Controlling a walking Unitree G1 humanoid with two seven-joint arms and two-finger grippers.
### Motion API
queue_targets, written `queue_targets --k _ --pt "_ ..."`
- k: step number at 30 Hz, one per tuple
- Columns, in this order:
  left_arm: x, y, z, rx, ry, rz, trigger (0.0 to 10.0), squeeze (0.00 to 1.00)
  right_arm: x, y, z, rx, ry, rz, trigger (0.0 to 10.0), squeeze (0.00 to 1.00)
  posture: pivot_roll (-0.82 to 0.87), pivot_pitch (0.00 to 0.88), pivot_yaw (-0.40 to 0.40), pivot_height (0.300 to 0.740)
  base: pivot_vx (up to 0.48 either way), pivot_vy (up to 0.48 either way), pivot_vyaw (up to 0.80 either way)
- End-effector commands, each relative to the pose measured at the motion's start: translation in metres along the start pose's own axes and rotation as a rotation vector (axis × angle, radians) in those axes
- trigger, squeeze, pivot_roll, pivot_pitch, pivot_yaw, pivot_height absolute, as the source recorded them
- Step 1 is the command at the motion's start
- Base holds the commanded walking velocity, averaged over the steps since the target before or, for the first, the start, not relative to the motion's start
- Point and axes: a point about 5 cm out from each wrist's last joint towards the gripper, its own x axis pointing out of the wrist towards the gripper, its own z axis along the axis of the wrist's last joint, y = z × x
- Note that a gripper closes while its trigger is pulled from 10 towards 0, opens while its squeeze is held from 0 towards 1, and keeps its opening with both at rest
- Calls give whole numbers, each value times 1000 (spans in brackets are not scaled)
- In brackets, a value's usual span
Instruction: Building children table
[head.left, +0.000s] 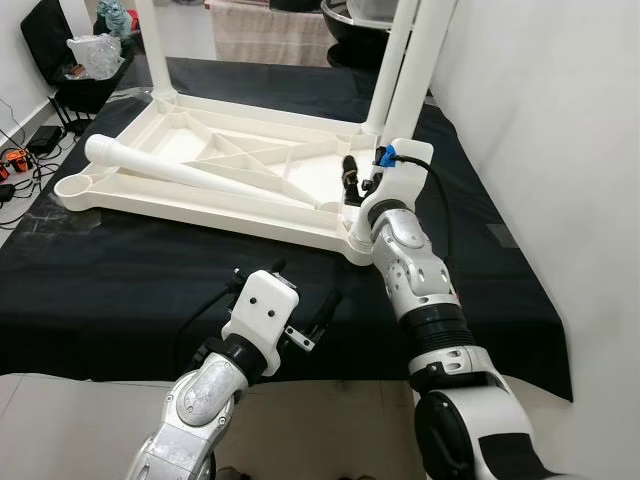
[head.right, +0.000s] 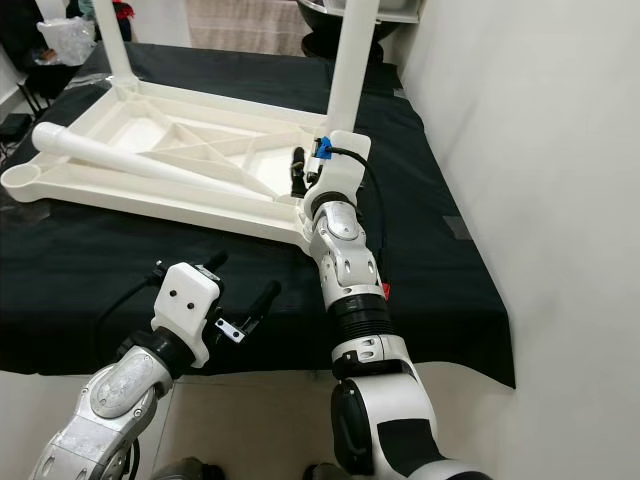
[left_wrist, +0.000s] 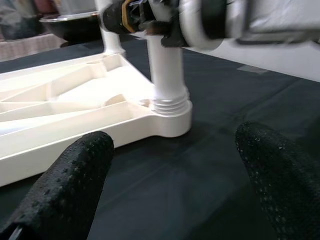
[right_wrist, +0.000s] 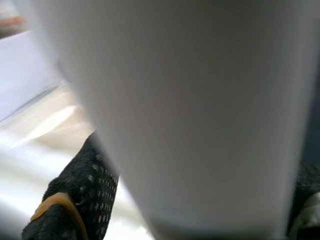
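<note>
- Upturned white plastic children's table top (head.left: 230, 185) lying on black cloth (head.left: 110, 290), underside ribs facing up.
- Hovering spread and empty near the front edge: left gripper (head.left: 285, 305).
- Open around the upright white table leg (head.left: 400, 75) at the near right corner socket: right gripper (head.left: 362, 180); moving, not turning it.
- Lying loose across the ribs: spare white tapered leg (head.left: 200, 172).
- Hiding behind the wrist: thread seating, so hard judging tightness; leg tops cut off.
</note>
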Motion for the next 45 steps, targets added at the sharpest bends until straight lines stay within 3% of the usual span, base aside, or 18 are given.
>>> queue_targets --k 1,2,5,9,14,18,19,27,29,32,33,35,37,38,39,42,44,45 --pt "1 -1 -2 -2 2 0 10000 0 -1 19 -4 50 54 307 10000 0 58 77 -81 740 0 0 0" --pt "1 -1 -1 -3 0 0 10000 0 -12 14 -1 40 69 518 10000 0 59 79 -83 740 0 0 0" --pt "1 -1 -1 -4 -1 0 10000 0 -15 11 0 37 65 553 10000 0 59 79 -83 740 0 0 0" --pt "1 -2 -1 -5 -2 2 10000 0 -23 10 4 19 67 707 10000 0 67 80 -87 740 0 0 0" --pt "1 -1 0 -4 -2 3 10000 0 -22 28 8 55 49 917 10000 0 74 83 -86 740 0 0 0" --pt "1 -1 1 -4 -3 2 10000 0 -22 33 10 81 38 987 10000 0 77 84 -86 740 0 0 0" --pt "0 -1 1 -4 -3 1 10000 0 -23 38 10 104 45 1058 0 0 77 84 -85 740 0 0 0" --pt "1 -1 0 -4 -3 1 10000 0 -18 47 2 79 52 1033 0 0 76 80 -86 740 0 0 0" --pt "1 -2 0 -4 -4 1 10000 0 -15 46 -2 67 57 978 0 0 74 78 -87 740 0 0 0" --pt "1 -2 0 -2 -5 0 10000 0 -7 37 -10 12 34 726 0 0 73 70 -86 740 0 0 0" --pt "1 -2 0 -2 -5 0 10000 0 -7 37 -10 12 34 726 0 0 73 70 -86 740 0 0 0" --pt "0 -2 0 -1 -5 1 10000 0 1 21 -7 -32 19 471 0 0 70 63 -87 740 0 0 0" --pt "0 -2 0 -1 -5 1 10000 0 1 21 -7 -32 19 471 0 0 70 63 -87 740 0 0 0" --pt "0 -2 0 -2 -5 0 10000 0 3 12 -3 -48 8 328 0 0 67 61 -87 740 0 0 0" --pt "0 -2 0 -2 -5 0 10000 0 3 12 -3 -48 8 328 0 0 67 61 -87 740 0 0 0" --pt "0 -3 -1 -2 -5 -4 10000 0 0 -24 3 -135 6 -177 0 0 61 59 -83 740 0 0 0" --pt "0 -3 -1 -2 -5 -4 10000 0 0 -24 3 -135 6 -177 0 0 61 59 -83 740 0 0 0" --pt "1 -3 -1 -2 -6 -6 10000 0 -5 -33 3 -160 9 -325 0 0 61 59 -83 740 0 0 0"
